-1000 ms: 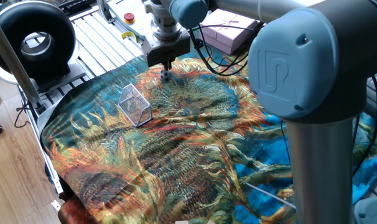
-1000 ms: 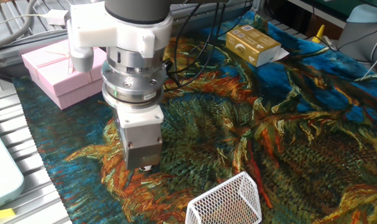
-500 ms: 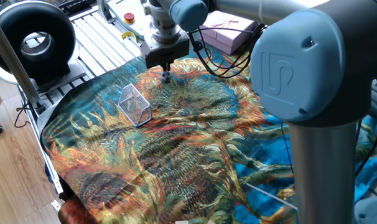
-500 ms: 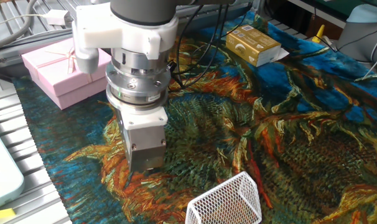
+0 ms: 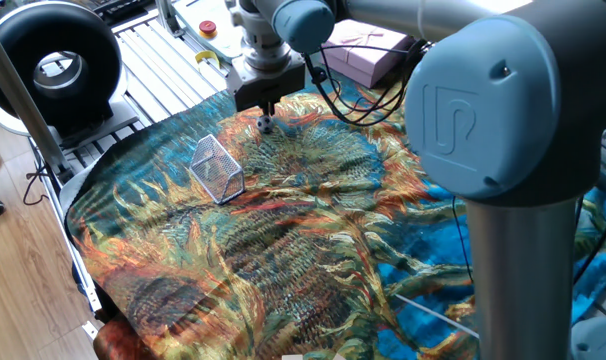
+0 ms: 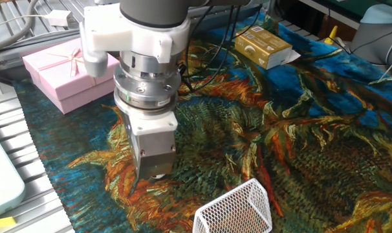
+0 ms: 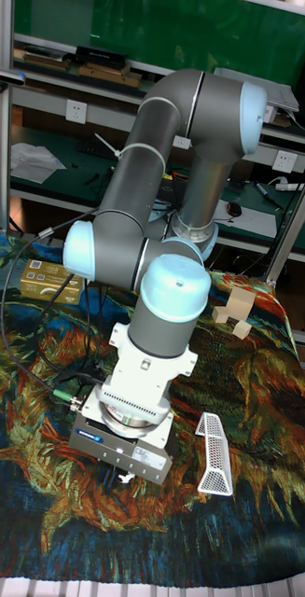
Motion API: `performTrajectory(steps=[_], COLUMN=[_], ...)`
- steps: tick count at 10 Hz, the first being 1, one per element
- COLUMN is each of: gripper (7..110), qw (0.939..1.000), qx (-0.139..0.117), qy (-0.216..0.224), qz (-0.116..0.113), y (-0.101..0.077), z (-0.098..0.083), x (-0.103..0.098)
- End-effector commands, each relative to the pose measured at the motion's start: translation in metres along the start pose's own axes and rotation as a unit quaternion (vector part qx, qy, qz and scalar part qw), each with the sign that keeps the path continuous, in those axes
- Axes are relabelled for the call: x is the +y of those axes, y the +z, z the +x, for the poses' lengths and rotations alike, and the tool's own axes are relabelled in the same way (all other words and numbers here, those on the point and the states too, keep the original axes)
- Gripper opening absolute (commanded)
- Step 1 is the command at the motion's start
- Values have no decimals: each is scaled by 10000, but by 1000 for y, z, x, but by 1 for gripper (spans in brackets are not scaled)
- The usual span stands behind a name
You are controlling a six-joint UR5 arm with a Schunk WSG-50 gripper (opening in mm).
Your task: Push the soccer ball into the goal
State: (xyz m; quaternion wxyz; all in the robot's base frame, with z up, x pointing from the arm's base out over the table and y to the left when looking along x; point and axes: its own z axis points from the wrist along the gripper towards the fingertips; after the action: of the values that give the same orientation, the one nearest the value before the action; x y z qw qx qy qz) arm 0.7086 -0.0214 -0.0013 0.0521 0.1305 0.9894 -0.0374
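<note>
The soccer ball [image 5: 267, 124] is a tiny black-and-white ball on the patterned cloth, right under my gripper [image 5: 268, 112]. The gripper's thin fingers point straight down onto it and look shut, holding nothing. In the other fixed view only a sliver of the soccer ball [image 6: 158, 175] shows below the gripper body [image 6: 152, 145]. The goal [image 5: 217, 168] is a small wire-mesh wedge a short way to the front-left of the ball, apart from it. The goal [image 6: 235, 210] also shows at that view's bottom edge, and the goal [image 7: 214, 454] stands right of the gripper [image 7: 122, 476] in the tall view.
A pink gift box [image 6: 60, 71] lies beyond the gripper, with black cables trailing beside it. A tan carton [image 6: 264, 46] sits at the cloth's far side. Wooden blocks [image 7: 234, 312] rest at one corner. A black ring-shaped device [image 5: 53, 65] stands off the table's edge.
The gripper has shifted slightly sideways toward the goal in the other fixed view. The ball stays under the fingers and has barely moved. The goal has not moved.
</note>
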Motion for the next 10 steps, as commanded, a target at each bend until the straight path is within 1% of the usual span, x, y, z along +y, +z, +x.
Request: performTrajectory(steps=[1, 2, 4, 5, 7, 10], gripper=[7, 7, 7, 7, 7, 7], qw=[10000, 9999, 9998, 9998, 9997, 9997], qx=[-20, -32, -122, -125, -132, -112], qy=[-19, 33, 119, 133, 179, 202], qz=[-21, -96, -59, -52, -54, -41], y=[2, 3, 7, 7, 5, -4], z=[-1, 2, 8, 10, 16, 26], x=[-8, 0, 8, 10, 13, 13])
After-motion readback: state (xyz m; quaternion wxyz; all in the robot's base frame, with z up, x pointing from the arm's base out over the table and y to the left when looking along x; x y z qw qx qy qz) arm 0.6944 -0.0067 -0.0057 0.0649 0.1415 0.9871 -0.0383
